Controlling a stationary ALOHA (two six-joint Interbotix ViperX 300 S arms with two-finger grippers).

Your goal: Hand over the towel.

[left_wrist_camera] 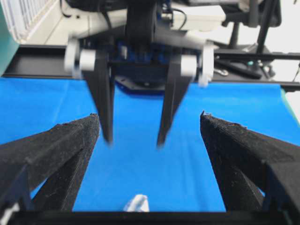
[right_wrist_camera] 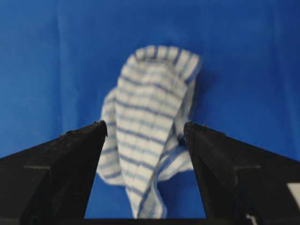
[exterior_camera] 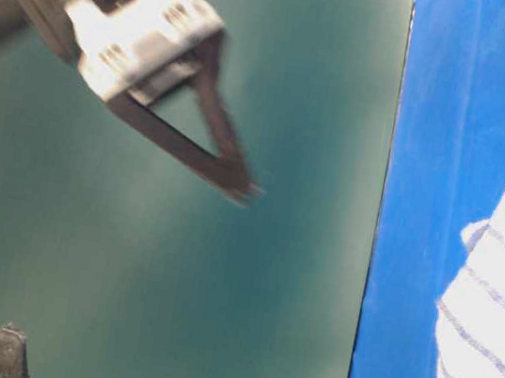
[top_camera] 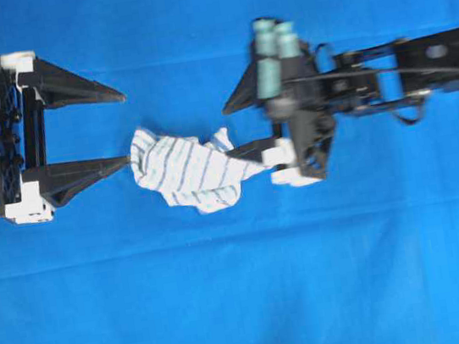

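Note:
The towel (top_camera: 185,174), white with thin blue stripes, is crumpled on the blue covering between the two arms. My left gripper (top_camera: 125,127) stands wide open, and its lower fingertip touches the towel's left edge. From the right, my right gripper (top_camera: 228,129) is open too, blurred, with its lower finger reaching the towel's right edge. In the right wrist view the towel (right_wrist_camera: 150,103) shows between the spread jaws of the right gripper (right_wrist_camera: 145,125), gripped by neither finger. The left wrist view has the left gripper (left_wrist_camera: 149,117) open, the right gripper (left_wrist_camera: 133,140) facing it, and a towel tip (left_wrist_camera: 136,204) at the bottom.
The blue table covering (top_camera: 248,306) spans the whole overhead view. The table-level view shows part of the towel (exterior_camera: 500,312) at its right edge. A black frame and office furniture (left_wrist_camera: 243,28) stand behind the right arm.

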